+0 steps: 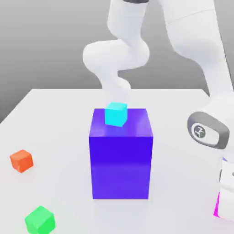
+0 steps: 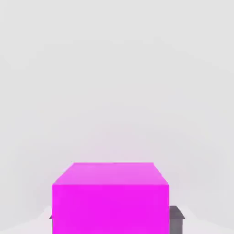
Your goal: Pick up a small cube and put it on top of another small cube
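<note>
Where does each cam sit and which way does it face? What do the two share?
Exterior view: off the arm, raised, looking down across the white table at the tall blue block topped by the small cyan cube, with the small orange cube and small green cube; white arm links show.
Hand view: on the hand, facing the small magenta cube; a grey fingertip shows beside it.
Shared: the magenta cube, table.
</note>
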You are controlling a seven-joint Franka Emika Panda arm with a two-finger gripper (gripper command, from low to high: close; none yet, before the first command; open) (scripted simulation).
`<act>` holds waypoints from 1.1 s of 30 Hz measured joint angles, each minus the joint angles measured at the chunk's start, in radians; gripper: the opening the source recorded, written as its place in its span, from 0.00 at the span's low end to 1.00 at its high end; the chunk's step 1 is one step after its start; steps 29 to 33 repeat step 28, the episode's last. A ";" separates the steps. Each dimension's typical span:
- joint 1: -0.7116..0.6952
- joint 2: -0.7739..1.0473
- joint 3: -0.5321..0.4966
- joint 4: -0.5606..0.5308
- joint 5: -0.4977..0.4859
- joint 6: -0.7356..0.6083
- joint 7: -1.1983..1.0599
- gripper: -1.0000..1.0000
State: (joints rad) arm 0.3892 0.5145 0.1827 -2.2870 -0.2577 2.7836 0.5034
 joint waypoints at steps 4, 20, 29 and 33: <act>-0.029 -0.094 0.039 -0.022 0.043 -0.072 -0.032 0.00; -0.421 -0.281 -0.271 -0.079 0.270 -0.194 0.063 0.00; -0.574 -0.154 -0.351 -0.048 0.394 -0.098 0.065 1.00; -0.574 -0.154 -0.351 -0.048 0.394 -0.098 0.065 1.00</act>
